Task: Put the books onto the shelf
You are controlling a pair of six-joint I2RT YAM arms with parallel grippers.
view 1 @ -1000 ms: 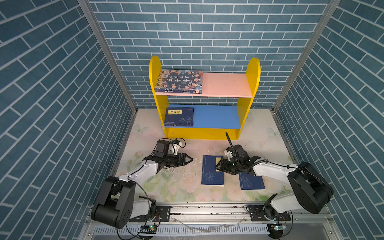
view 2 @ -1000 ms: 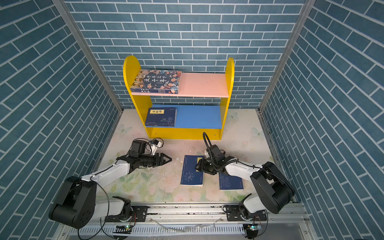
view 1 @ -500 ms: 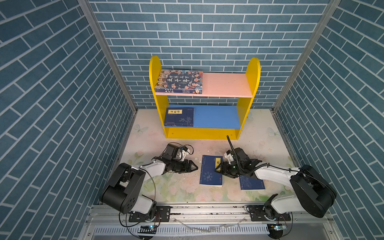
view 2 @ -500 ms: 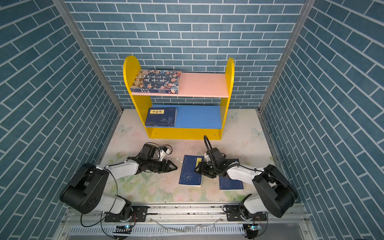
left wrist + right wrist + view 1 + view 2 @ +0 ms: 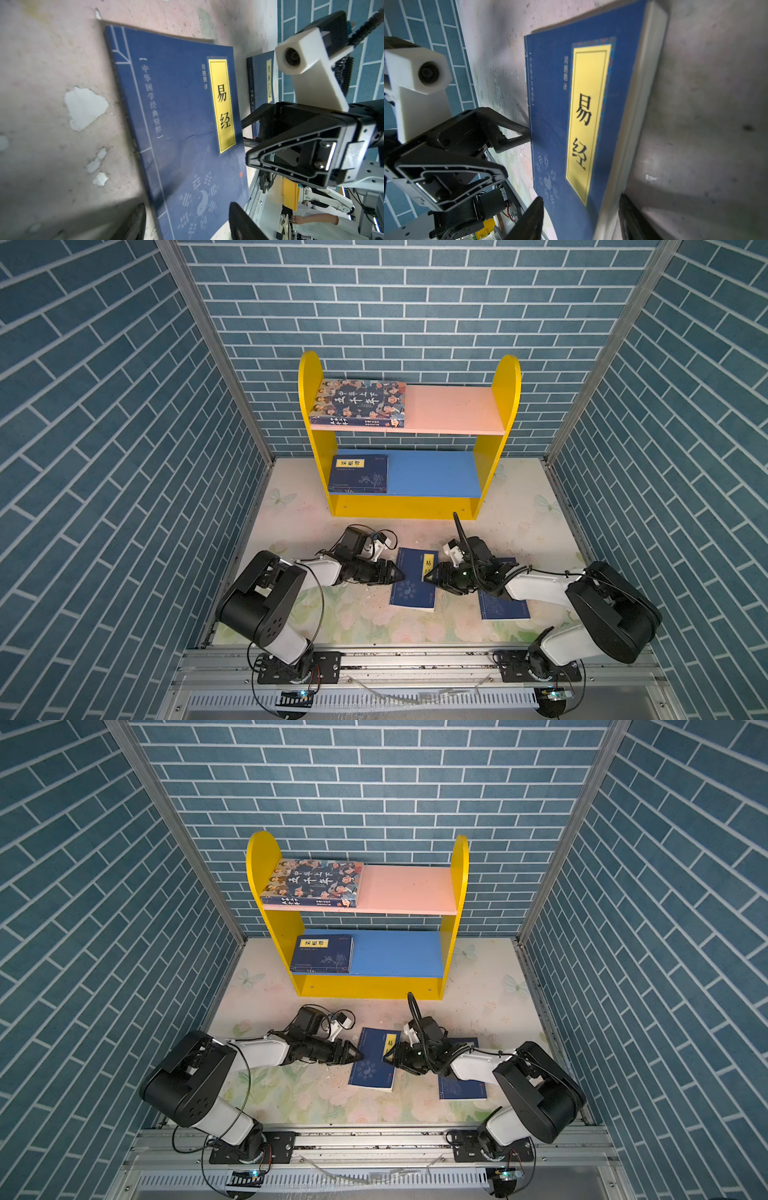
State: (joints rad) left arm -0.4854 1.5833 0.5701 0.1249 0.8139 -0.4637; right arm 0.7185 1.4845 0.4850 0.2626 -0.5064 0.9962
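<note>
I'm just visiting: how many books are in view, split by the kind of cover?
Navy books with yellow labels: 3 (shelved navy book, middle navy book, right navy book; the last two lie on the table)
Cartoon-face book: 1, on the shelf
Total: 4 books in view

Yellow label (image 5: 222, 106) on center navy bk (image 5: 176, 124): "易经"; right navy bk (image 5: 257, 70): "笑林广记".

Pale floral table mat (image 5: 374, 622) with butterfly prints, blue brick-pattern walls (image 5: 104, 448) rising around the mat on three sides, aluminium rail (image 5: 415, 659) along the mat's near edge, white chipped patches (image 5: 85, 108) on the mat
</note>
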